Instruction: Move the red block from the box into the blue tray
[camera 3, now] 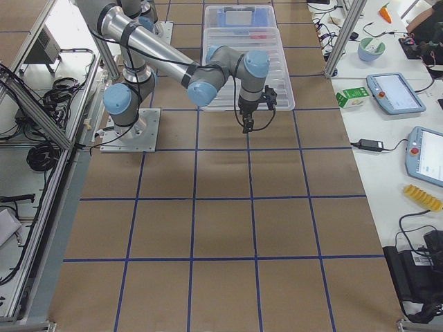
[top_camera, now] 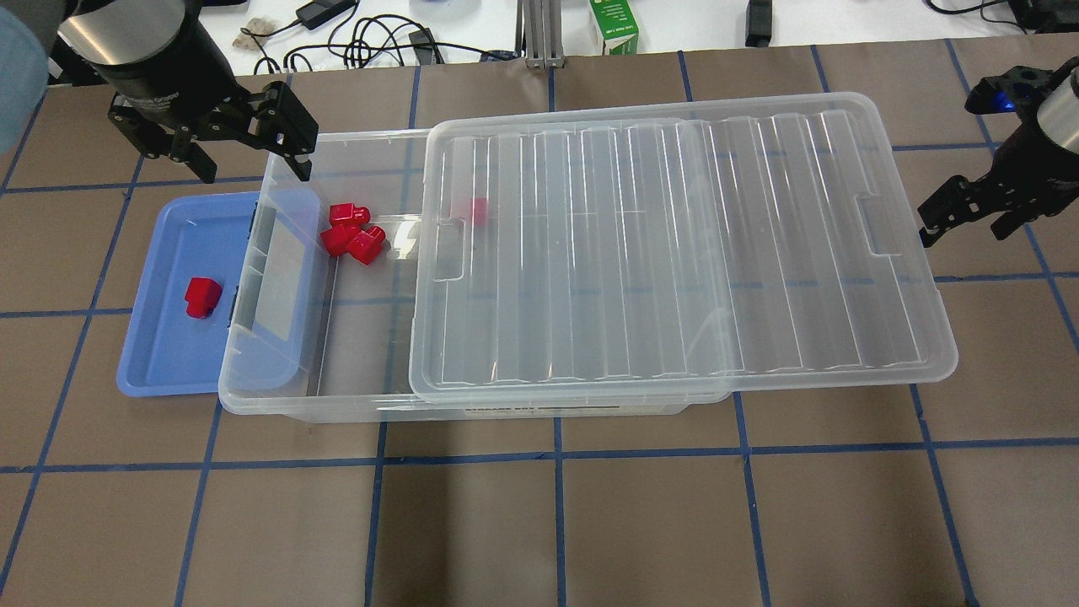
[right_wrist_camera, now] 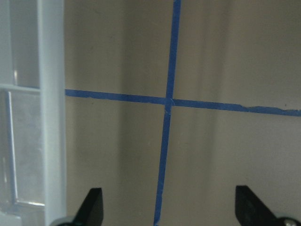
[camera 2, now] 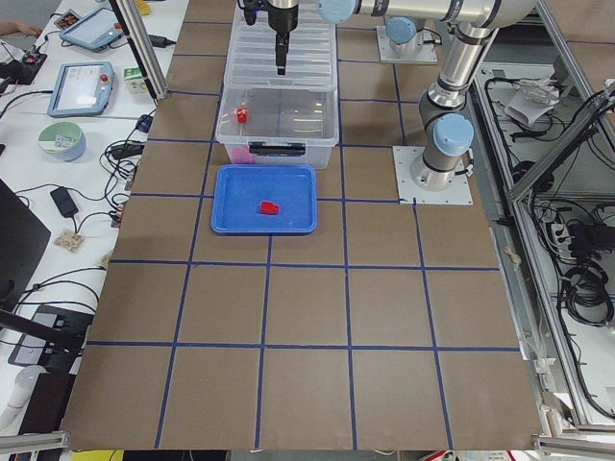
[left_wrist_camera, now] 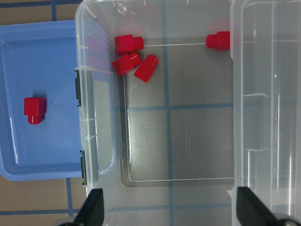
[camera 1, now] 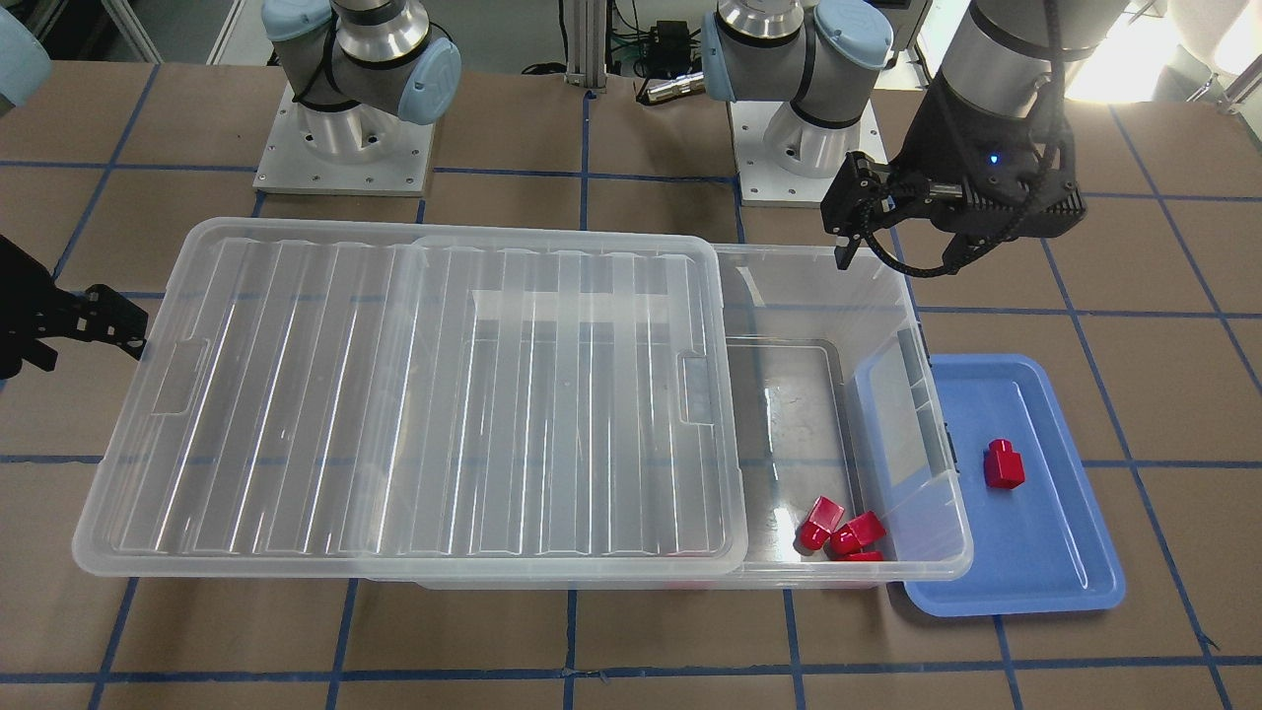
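Observation:
One red block (top_camera: pixel 202 297) lies in the blue tray (top_camera: pixel 169 354), which sits against the box's (top_camera: pixel 278 396) left end. It also shows in the left wrist view (left_wrist_camera: pixel 35 109). Three more red blocks (top_camera: pixel 350 232) cluster in the box's uncovered end, and another (top_camera: pixel 476 211) lies at the edge of the lid (top_camera: pixel 674 253). My left gripper (top_camera: pixel 253 169) is open and empty, above the box's far-left corner. My right gripper (top_camera: pixel 965 229) is open and empty, beyond the lid's right edge over bare table.
The ribbed clear lid (camera 1: pixel 414 394) is slid toward my right and overhangs the box's right end, covering most of the box. Both arm bases (camera 1: pixel 345 148) stand on the near side of the box. Cables and a green carton (top_camera: pixel 614 25) lie past the table's far edge.

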`<state>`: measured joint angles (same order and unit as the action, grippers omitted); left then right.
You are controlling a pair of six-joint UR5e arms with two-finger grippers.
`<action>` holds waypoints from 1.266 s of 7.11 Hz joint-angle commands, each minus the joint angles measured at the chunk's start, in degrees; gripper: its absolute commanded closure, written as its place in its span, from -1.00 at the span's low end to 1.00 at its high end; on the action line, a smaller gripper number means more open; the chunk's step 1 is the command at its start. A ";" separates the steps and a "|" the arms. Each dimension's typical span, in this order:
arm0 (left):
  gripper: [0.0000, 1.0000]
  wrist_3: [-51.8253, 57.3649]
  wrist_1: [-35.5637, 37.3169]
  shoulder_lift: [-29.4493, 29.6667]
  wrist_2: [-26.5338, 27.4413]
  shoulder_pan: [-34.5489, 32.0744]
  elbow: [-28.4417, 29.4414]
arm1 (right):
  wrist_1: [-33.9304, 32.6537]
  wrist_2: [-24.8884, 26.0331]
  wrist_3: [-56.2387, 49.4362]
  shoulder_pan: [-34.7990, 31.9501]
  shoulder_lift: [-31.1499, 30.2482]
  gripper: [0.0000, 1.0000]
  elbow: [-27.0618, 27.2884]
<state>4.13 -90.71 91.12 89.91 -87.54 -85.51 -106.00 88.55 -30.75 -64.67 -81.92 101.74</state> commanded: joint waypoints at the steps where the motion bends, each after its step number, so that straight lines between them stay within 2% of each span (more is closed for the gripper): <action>1: -1.00 0.00 0.00 -0.15 0.00 0.00 -0.09 | -0.08 -0.22 6.98 -4.91 0.18 -1.00 0.31; 3: -1.00 0.00 0.09 -0.15 0.00 -0.09 -0.09 | -0.26 -0.30 15.94 -11.24 0.27 -1.00 0.39; 7: -1.00 0.00 0.09 -0.24 0.00 -0.09 -0.09 | -0.52 -0.30 24.21 -19.86 -0.08 -1.00 -0.13; 9: -1.00 0.00 0.09 -0.33 0.09 -0.09 -0.01 | -1.32 -0.39 25.83 -21.64 -0.08 -1.00 -0.13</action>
<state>4.13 -90.62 90.79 90.04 -87.63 -85.58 -107.03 88.22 -5.97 -85.17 -81.97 101.64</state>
